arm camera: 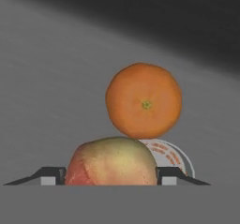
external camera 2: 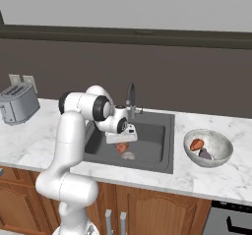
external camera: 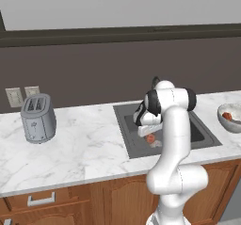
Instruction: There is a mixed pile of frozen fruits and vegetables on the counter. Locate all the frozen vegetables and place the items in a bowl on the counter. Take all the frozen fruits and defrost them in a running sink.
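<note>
Lowering the reddish-pink apple [arm camera: 111,162] into the sink [external camera 2: 152,131], with the gripper [arm camera: 110,176] down inside the basin and its finger tips [arm camera: 51,175] flanking the fruit on both sides; looks like a hold or a release just under way, though cannot tell which. Judged as the last fruit step: needs only the jaws spread and the hand lifted straight up, clear of the faucet [external camera 2: 130,97] close behind. Orange [arm camera: 144,100] already resting on the sink floor just past the apple, beside the drain [arm camera: 169,155]. Bowl [external camera 2: 221,156] on the counter [external camera 2: 216,180] to the right, holding the orange-red root [external camera 2: 196,144] and the purple eggplant [external camera 2: 204,154], so vegetables seem done. No running water visible
</note>
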Motion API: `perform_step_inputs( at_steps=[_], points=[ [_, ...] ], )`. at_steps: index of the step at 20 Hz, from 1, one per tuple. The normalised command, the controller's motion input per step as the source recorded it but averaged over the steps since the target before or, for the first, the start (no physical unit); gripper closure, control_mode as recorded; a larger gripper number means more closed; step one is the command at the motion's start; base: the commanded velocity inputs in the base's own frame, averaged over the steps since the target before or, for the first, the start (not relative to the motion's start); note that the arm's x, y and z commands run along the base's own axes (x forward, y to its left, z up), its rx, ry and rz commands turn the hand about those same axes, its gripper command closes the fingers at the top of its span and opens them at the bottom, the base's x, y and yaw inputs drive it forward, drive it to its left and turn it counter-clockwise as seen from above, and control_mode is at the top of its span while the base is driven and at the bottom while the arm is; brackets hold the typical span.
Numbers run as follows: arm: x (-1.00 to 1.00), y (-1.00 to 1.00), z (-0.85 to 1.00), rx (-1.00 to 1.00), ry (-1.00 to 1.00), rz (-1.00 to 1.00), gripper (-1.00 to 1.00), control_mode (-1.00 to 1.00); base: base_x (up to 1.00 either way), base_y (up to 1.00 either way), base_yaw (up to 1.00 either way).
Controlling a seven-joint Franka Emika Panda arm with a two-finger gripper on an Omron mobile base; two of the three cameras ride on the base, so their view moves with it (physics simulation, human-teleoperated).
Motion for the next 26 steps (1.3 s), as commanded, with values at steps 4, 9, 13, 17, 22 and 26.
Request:
perform_step_inputs(
  at_steps=[4,9,13,17,22,26],
  points=[
    [-0.05,0.0,0.05,0.01,-0.01,-0.01,-1.0,-1.0,0.0,0.0,0.0],
    [-0.12,0.0,0.27,0.04,-0.02,-0.04,-1.0,-1.0,0.0,0.0,0.0],
    [-0.18,0.0,0.31,0.05,-0.03,-0.07,-1.0,-1.0,0.0,0.0,0.0],
    [-0.15,0.03,0.33,0.01,-0.05,-0.06,-1.0,-1.0,0.0,0.0,0.0],
    [-0.14,0.09,0.33,0.0,-0.05,-0.07,-1.0,-1.0,0.0,0.0,0.0],
    [-0.12,0.16,0.4,0.01,-0.05,-0.07,-1.0,-1.0,0.0,0.0,0.0]
  ],
)
